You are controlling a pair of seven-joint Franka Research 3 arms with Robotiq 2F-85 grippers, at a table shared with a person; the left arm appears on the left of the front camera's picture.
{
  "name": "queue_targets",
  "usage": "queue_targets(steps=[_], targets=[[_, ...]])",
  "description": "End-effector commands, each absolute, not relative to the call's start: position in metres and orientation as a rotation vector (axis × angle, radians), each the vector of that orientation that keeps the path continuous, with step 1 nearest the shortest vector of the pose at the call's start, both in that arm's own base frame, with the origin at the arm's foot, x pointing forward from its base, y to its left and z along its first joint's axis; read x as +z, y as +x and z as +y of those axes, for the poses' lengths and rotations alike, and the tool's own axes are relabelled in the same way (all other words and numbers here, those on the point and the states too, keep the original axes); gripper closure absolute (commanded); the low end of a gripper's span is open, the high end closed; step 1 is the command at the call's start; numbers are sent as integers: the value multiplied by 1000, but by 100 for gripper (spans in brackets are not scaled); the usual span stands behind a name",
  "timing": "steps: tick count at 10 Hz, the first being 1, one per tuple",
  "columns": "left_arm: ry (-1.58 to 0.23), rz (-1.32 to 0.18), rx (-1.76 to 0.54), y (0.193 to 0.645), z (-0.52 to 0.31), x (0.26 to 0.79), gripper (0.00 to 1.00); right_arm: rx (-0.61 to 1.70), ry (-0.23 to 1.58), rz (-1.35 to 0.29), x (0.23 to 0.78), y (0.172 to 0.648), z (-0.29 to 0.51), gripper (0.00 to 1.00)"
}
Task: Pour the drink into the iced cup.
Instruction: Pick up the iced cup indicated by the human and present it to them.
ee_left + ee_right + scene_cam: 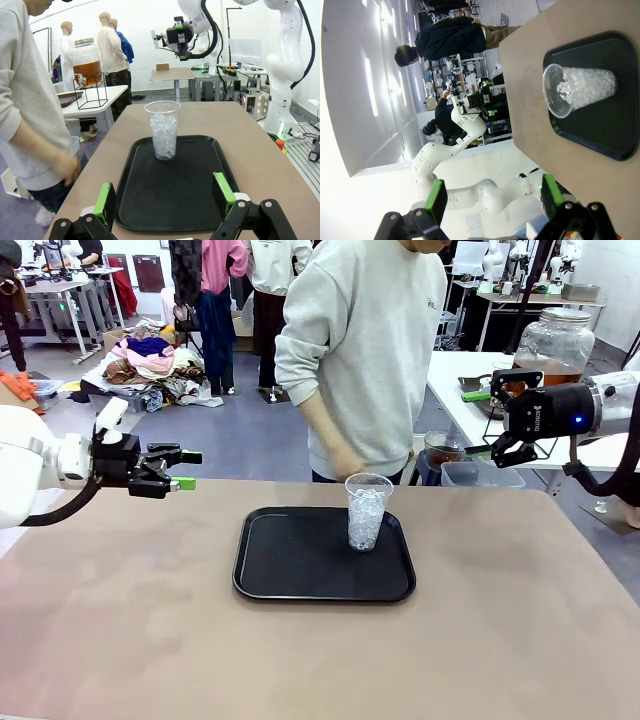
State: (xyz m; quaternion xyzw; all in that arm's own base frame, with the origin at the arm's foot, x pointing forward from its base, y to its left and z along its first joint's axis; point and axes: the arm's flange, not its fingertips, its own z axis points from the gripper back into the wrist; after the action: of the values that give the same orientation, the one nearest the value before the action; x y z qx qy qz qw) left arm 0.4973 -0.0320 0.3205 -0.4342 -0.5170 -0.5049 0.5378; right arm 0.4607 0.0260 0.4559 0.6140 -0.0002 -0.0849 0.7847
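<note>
Amber drink (560, 374) sits in a glass dispenser jar (553, 335) on a side table (450, 380), behind the right gripper (497, 418); the right arm is nearer. The iced cup (366, 510) stands upright, long axis vertical, on the black tray (270, 580) mid-table, between both grippers. On the left gripper (184, 469) and the right gripper alike, fingers are spread, holding nothing. Tan tabletop (500, 620); cluttered lab beyond. A dark-filled vessel (440, 452) beside the person (365, 360) may be a second drink.

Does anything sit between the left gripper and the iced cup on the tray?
Nothing visible does. The open left gripper looks straight across the bare black tray to the iced cup. The person's hand hangs well off to one side of that line.
</note>
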Motion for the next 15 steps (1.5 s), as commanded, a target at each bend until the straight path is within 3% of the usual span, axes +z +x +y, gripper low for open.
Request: queue_targets(steps=[1,15], targets=[[-1032,-1241,-1196,498,-33,322,0,-181,1326,-1,458,461,27,0],[-1032,-1241,-1196,498,-33,322,0,-181,1326,-1,458,461,27,0]])
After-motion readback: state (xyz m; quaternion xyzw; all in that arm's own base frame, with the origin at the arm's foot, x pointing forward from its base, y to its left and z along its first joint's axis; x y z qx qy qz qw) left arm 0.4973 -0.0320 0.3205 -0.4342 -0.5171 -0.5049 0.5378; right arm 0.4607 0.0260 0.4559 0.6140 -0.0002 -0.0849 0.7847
